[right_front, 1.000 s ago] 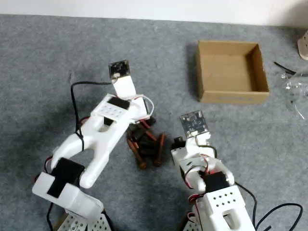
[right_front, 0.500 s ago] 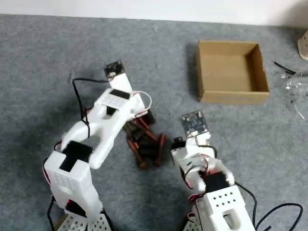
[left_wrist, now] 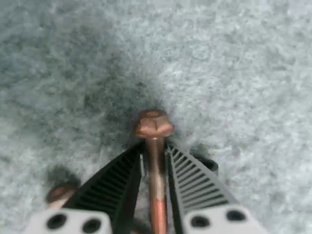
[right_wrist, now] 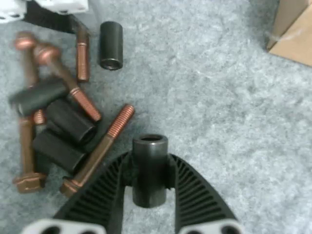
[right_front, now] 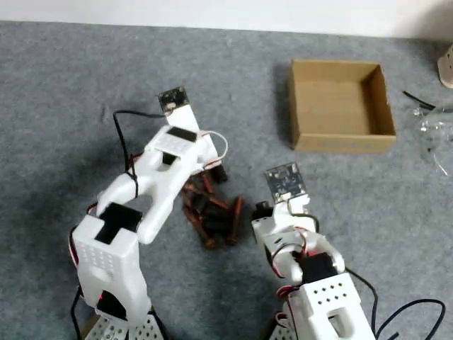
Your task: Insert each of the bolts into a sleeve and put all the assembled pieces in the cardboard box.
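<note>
In the left wrist view my left gripper (left_wrist: 155,146) is shut on a copper bolt (left_wrist: 154,127), hex head past the fingertips, over grey carpet. From above, that arm's gripper (right_front: 205,159) sits at the far edge of the pile of bolts and black sleeves (right_front: 212,209). My right gripper (right_wrist: 149,161) is shut on a black sleeve (right_wrist: 149,168), open end up, beside the pile (right_wrist: 58,117). In the high view the right gripper (right_front: 263,211) is just right of the pile. The cardboard box (right_front: 340,106) stands at the back right.
A lone black sleeve (right_wrist: 111,45) lies apart from the pile, near the left arm's white housing (right_wrist: 56,6). A box corner (right_wrist: 292,29) shows beyond the right gripper. Clear plastic and a cable (right_front: 432,127) lie at the table's right edge. Grey carpet covers the table.
The left arm has swung and lifted its elbow, and its gripper has shifted slightly to the left. The right arm has stayed still.
</note>
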Tool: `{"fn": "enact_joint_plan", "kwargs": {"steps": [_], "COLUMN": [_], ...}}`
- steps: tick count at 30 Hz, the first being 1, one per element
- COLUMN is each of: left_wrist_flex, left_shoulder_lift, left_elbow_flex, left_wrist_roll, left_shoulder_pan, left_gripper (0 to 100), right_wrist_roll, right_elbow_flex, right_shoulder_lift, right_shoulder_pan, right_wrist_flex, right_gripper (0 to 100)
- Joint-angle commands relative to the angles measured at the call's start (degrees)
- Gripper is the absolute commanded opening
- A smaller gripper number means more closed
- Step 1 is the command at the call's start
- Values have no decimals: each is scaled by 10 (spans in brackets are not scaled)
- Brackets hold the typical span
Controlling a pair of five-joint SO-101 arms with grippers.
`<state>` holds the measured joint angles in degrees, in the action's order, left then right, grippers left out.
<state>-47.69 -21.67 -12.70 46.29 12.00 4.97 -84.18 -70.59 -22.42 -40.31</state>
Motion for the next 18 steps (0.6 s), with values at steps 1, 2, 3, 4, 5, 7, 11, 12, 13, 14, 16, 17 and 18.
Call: {"fn": "enact_joint_plan", "kwargs": {"steps": [1, 2, 3, 4, 5, 7, 11, 12, 13, 14, 16, 17, 18], "left_wrist_flex": [-60, -67, -69, -69, -69, -68, -67, -66, -66, -66, -61, -48, -33], "left_shoulder_lift": [-22, -25, -26, -27, -26, -12, 57, 80, 104, 131, 190, 221, 252], "left_elbow_flex": [40, 44, 45, 44, 44, 44, 16, 1, -15, -34, -74, -98, -125], "left_wrist_roll": [3, 1, 0, -2, -10, -30, -33, -33, -33, -33, -33, -33, -33], "left_shoulder_pan": [-8, -7, -5, -4, -4, -4, -8, -8, -8, -8, -8, -9, -9], "left_gripper": [5, 5, 5, 4, 4, 4, 4, 4, 3, 3, 3, 3, 3], "right_wrist_roll": [11, 11, 11, 11, 11, 11, 11, 11, 11, 11, 11, 11, 11], "right_elbow_flex": [3, 3, 2, -3, -7, -9, -9, -10, -11, -12, -12, -12, -13], "right_shoulder_lift": [-10, -10, -10, -11, -12, -12, -13, -13, -13, -13, -13, -13, -13], "right_shoulder_pan": [6, 6, 6, 6, 6, 6, 6, 6, 6, 6, 7, 7, 7], "right_wrist_flex": [23, 23, 23, 24, 24, 24, 24, 29, 37, 42, 43, 43, 43], "right_gripper": [4, 4, 4, 4, 4, 4, 4, 4, 4, 4, 4, 4, 4]}}
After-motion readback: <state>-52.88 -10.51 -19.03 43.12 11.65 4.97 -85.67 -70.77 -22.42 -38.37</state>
